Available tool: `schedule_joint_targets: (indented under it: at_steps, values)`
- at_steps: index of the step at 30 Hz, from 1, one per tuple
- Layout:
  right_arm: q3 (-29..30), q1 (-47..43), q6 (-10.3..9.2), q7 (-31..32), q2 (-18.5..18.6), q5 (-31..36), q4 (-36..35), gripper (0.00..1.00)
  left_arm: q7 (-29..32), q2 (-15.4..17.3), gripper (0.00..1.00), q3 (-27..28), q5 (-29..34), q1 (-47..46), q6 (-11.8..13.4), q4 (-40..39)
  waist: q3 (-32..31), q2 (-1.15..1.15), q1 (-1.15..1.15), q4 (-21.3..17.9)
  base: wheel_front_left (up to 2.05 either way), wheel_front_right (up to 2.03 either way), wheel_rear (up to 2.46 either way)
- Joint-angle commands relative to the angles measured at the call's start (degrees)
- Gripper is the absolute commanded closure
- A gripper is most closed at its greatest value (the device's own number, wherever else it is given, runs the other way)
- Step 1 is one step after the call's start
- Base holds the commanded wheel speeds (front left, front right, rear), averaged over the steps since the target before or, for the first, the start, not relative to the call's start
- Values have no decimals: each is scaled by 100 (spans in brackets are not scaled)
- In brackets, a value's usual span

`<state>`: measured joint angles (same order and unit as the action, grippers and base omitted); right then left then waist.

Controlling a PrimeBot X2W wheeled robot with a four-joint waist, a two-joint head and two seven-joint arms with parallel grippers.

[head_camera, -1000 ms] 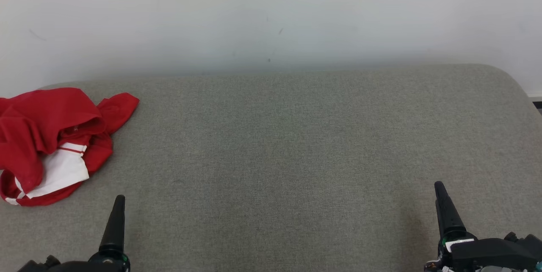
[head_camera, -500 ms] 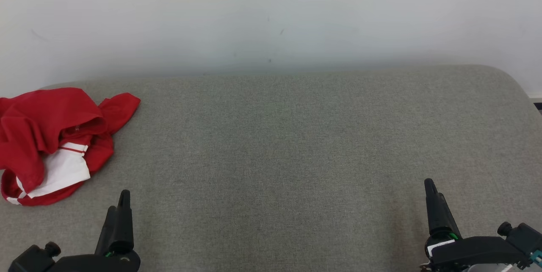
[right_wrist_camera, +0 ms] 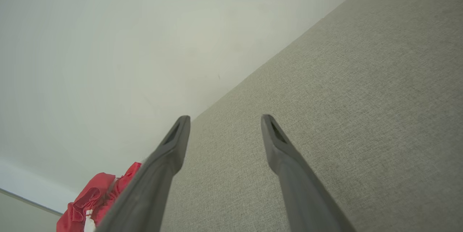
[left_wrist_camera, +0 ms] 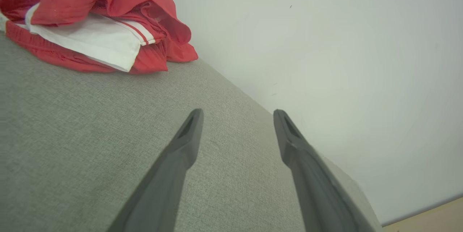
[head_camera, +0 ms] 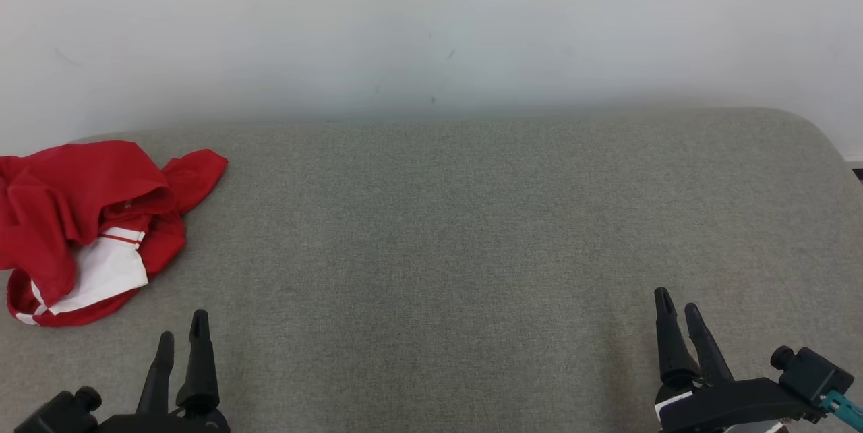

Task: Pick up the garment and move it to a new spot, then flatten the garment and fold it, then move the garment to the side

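Note:
The garment (head_camera: 87, 224) is a crumpled red piece with a white panel and thin stripes, lying at the far left of the grey cushioned surface (head_camera: 458, 231). In the left wrist view the garment (left_wrist_camera: 94, 26) sits at the upper left, well ahead of the fingers. My left gripper (head_camera: 182, 325) stands open at the lower left, just below and right of the garment, holding nothing. Low at the right, my right gripper (head_camera: 679, 301) is open and empty, far from the cloth. In the right wrist view the garment (right_wrist_camera: 94, 199) shows small at the lower left.
A plain pale wall (head_camera: 431, 28) rises right behind the cushioned surface. The surface rounds off at its right end (head_camera: 819, 143). A strip of light floor (left_wrist_camera: 427, 217) shows beyond the edge in the left wrist view.
Both wrists have rolled, so each gripper now shows two fingers side by side instead of one. The right gripper has drifted left. The garment has not moved; the head view shifted slightly.

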<state>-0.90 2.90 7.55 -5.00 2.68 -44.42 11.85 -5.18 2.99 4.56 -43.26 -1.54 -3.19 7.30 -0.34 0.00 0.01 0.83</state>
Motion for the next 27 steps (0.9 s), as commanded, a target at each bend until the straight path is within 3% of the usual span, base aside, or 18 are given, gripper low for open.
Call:
schedule_joint_targets:
  at_steps: [1,27]
  values:
    - [-38,3,-5,-50,21,216,-87,0,-69,48,0,7,201,21,6,-98,-8,0,-1,7,0,0,0]
    - [-208,-96,-7,-421,24,1996,-234,0,-472,154,0,-31,1855,145,-53,-209,-79,0,-1,90,0,0,0]
